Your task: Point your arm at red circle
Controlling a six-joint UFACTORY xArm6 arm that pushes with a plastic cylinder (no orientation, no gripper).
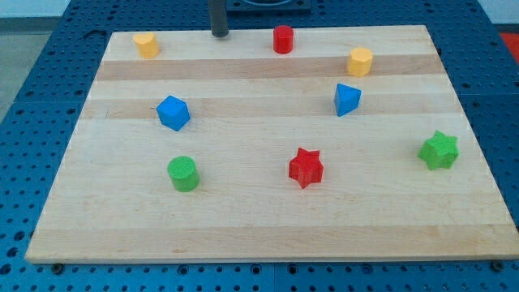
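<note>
- the red circle [282, 39] stands upright near the top edge of the wooden board [268, 227], a little right of the frame's centre line, with open wood all round it.
- it looks like a small, hard plastic cylinder: probably light, stiff and quick to slide on the smooth wood, so even a slight brush would likely shift it. there is nothing to take hold of with; if contact were needed, a square touch on the curved side would be safest, since an off-centre one would likely make it roll aside.
- my tip [220, 35] sits at the top edge of the board, to the left of the red circle and well apart from it. it is a bare rod with nothing to open or close, and it is touching no block.
- my judgement: the pointing is not yet done; the tip needs to travel right along the top edge and stop just beside the cylinder.
- further out in the top band: a yellow block [146, 45] in the upper left and another yellow block [360, 61] to the right of the red circle.
- lower down: a blue block [173, 113], a second blue block [347, 99], a green cylinder [183, 173], a red star [306, 167] and a green star [439, 150], none in the path.
</note>
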